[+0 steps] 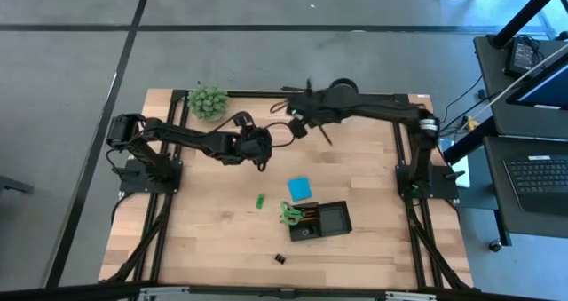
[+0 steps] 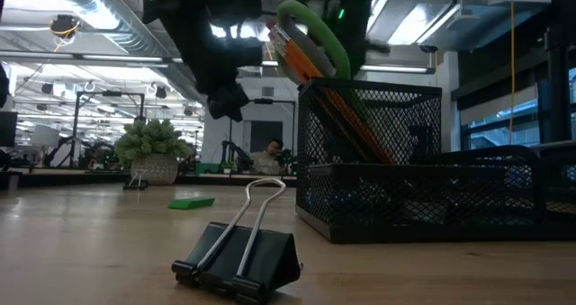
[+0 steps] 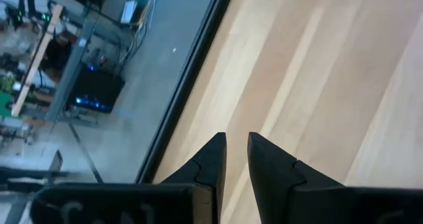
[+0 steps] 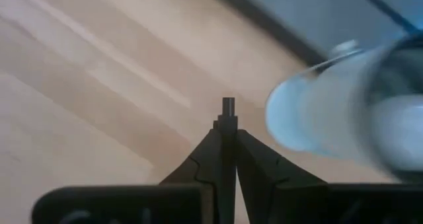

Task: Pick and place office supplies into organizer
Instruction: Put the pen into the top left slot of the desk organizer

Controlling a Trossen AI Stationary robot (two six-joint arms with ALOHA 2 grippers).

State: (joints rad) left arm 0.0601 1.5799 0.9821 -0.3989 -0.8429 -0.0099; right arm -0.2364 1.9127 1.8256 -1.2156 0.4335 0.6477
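My right gripper [image 1: 303, 125] hangs high over the table's far middle, shut on a thin black pen [image 1: 325, 136]. My left gripper [image 1: 263, 150] hovers left of it above bare wood, its fingers [image 3: 213, 159] a narrow gap apart with nothing between. The black mesh organizer [image 1: 330, 221] stands near the front, with green-handled scissors [image 1: 288, 214] and orange pencils [image 2: 301, 58] standing in it. A blue note pad [image 1: 300, 188], a small green block [image 1: 261, 200] and a black binder clip [image 2: 238, 251] lie flat on the wood. My right gripper pinches the pen between its two fingers [image 4: 210, 148]. One end of the pen [image 4: 228, 106] sticks out just past the fingertips. The fingers slant downward from above, and the pen is lifted clear of the table.
A white round cup [image 1: 240, 119] stands at the far middle of the table, close to my right gripper, and a fuzzy green plant ball [image 1: 209, 101] at the far left. Bare wood lies left of the organizer and along the front edge.
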